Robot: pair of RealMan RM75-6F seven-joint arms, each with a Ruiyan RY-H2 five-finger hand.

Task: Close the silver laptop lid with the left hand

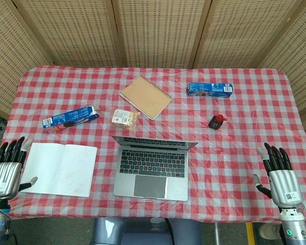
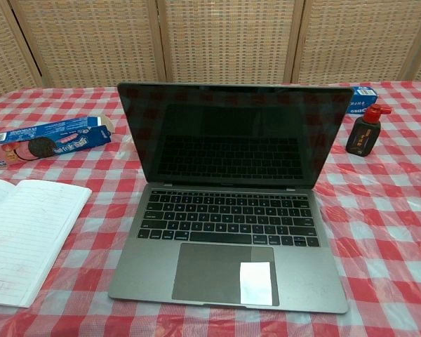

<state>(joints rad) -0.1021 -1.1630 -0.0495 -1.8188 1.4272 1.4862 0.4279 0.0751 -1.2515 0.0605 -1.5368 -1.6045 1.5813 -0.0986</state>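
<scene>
Silver laptop point(image 1: 152, 167) lid open, two cookie boxes, two notebooks, left robot hand point(image 1: 6, 171) and right robot hand point(image 1: 279, 178) spread, holding nothing

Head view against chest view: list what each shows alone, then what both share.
Only the head view shows the left hand and right hand, both empty with fingers apart, the closed tan notebook and the snack packet. Only the chest view shows the dark screen face-on and a white patch on the trackpad. Both show the open laptop, open notebook, cookie boxes and small bottle.
</scene>
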